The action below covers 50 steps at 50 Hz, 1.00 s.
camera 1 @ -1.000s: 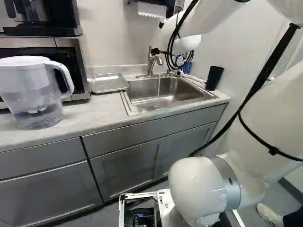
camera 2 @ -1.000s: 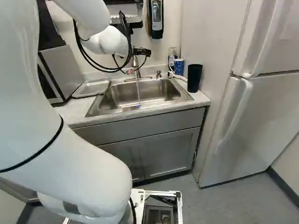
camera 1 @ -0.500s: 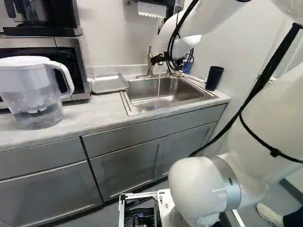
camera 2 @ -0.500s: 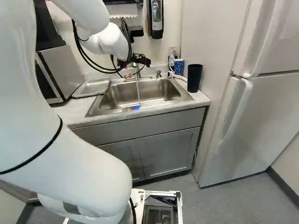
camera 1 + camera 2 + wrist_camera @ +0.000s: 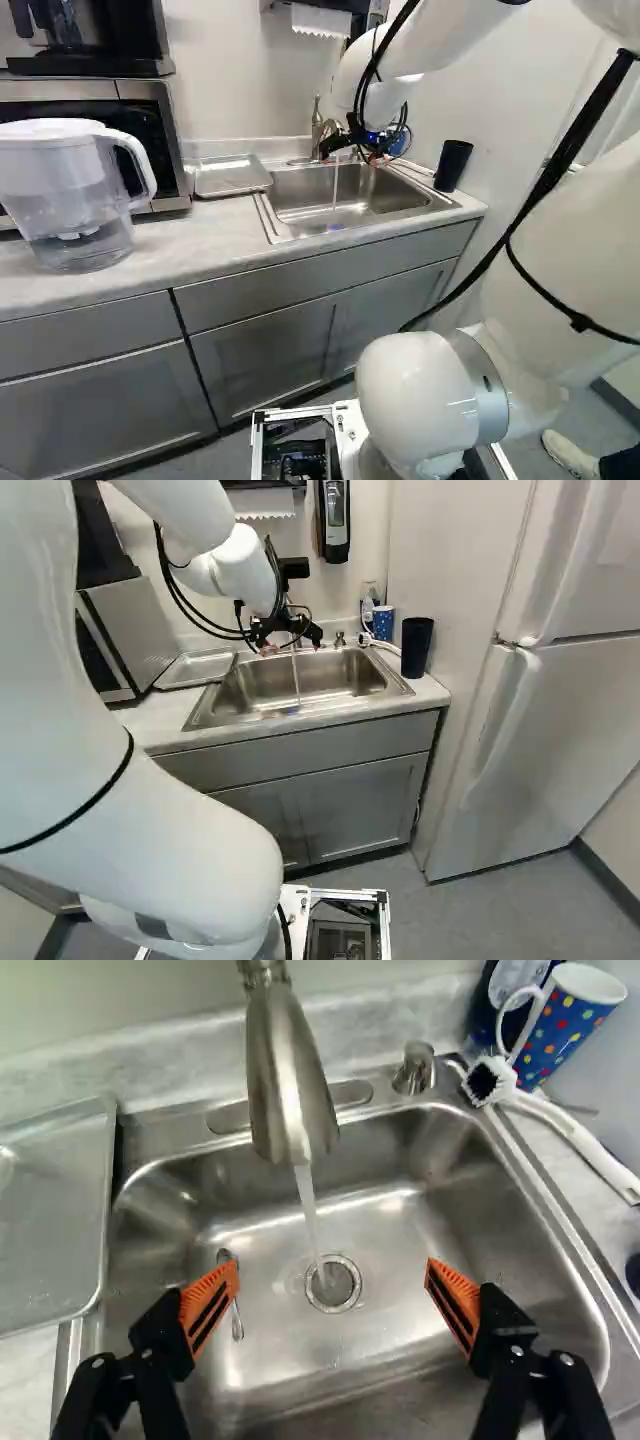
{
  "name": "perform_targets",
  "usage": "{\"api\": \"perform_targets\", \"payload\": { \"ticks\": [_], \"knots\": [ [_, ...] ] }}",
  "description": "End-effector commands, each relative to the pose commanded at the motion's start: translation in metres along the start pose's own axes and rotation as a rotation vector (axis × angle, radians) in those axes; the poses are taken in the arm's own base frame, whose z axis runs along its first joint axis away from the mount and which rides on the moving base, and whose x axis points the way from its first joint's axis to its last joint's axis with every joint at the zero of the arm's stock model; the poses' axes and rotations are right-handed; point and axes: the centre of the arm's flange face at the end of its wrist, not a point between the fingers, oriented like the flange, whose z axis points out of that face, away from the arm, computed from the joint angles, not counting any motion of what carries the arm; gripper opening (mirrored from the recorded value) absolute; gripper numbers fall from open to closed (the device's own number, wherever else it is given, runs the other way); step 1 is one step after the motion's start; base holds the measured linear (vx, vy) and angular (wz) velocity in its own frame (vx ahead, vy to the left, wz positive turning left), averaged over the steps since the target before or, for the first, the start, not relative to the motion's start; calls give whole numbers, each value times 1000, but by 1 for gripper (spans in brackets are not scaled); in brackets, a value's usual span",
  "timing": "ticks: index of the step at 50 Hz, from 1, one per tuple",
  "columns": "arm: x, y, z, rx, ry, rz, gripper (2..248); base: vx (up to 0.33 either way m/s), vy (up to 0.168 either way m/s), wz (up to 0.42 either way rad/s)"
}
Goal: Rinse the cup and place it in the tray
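Vs. 0.5 s ago, we have the gripper (image 5: 331, 1266) lower over the sink (image 5: 270, 1380), open, 0 cups held. Tap (image 5: 285, 1080) runs: we judge rinse ready, pickup pending. Blue cup (image 5: 565, 1025): bench (image 5: 200, 245) rear RH corner; black cup (image 5: 416, 648): RH edge.

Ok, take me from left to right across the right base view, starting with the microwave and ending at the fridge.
Microwave → tray → sink → black cup → fridge.
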Motion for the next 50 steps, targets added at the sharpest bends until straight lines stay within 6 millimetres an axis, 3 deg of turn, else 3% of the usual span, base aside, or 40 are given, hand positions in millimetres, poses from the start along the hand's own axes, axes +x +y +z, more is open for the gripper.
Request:
{"api": "perform_targets", "payload": {
  "ticks": [14,50],
  "knots": [
    [-13,0,-1,0,-146,0,247,0,0,0],
    [-13,0,-1,0,-149,0,247,0,0,0]
  ]
}}
